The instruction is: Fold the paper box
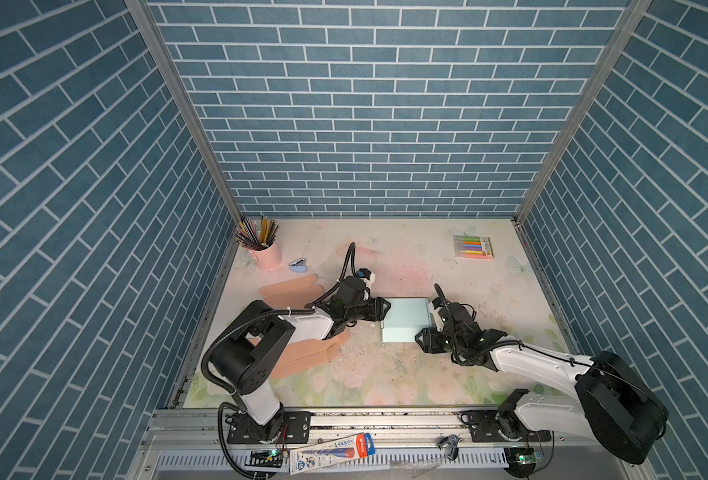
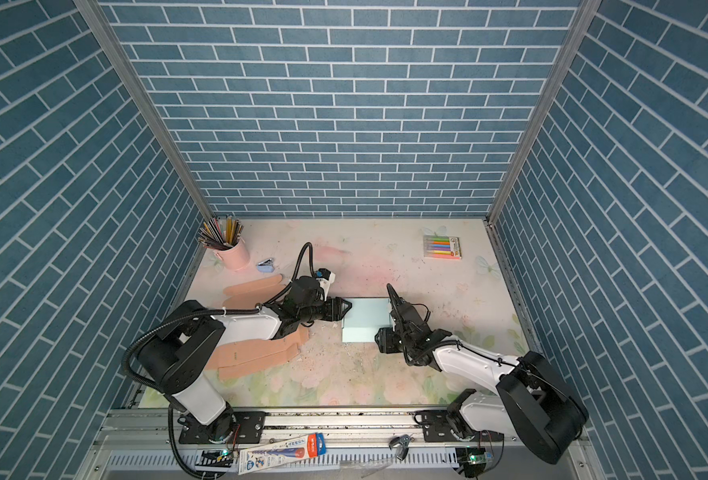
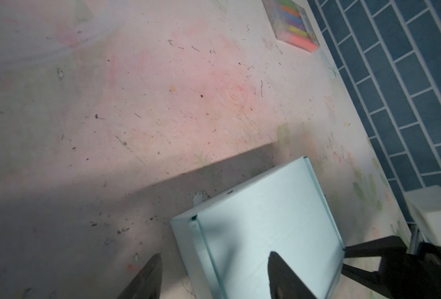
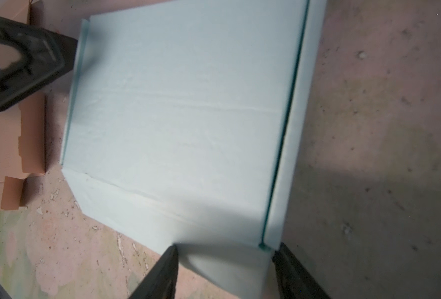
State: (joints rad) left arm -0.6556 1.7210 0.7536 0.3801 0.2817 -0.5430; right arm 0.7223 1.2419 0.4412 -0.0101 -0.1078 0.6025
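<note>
The blue brick-patterned walls close in a pale floral tabletop, and two white-and-black arms reach in from the near rail towards its middle. On the left, partly under the left arm, lies a spread of flat salmon-coloured cardboard blanks, not yet folded.

The light blue paper box sits at the centre of the table, between the two grippers. It already stands as a box. In both top views its flat top panel is down, and the right wrist view shows a dark seam where the top meets the side wall. Along the near edge a strip slopes outward past a crease. I take this for the front flap, not pressed fully home. So I would say the folding is nearly done, with the flap left to seat and both grippers left to let go.

The left gripper is at the box's left edge, and its wrist view shows its jaws wide apart. One finger is over the top and one over the table, clamping nothing. The right gripper is at the near right corner, with blue paper filling the gap between its fingers. I cannot tell whether it is squeezing.

At the back stand a pink cup of pencils, a small blue stapler and a pack of coloured markers, all well away from the box.
</note>
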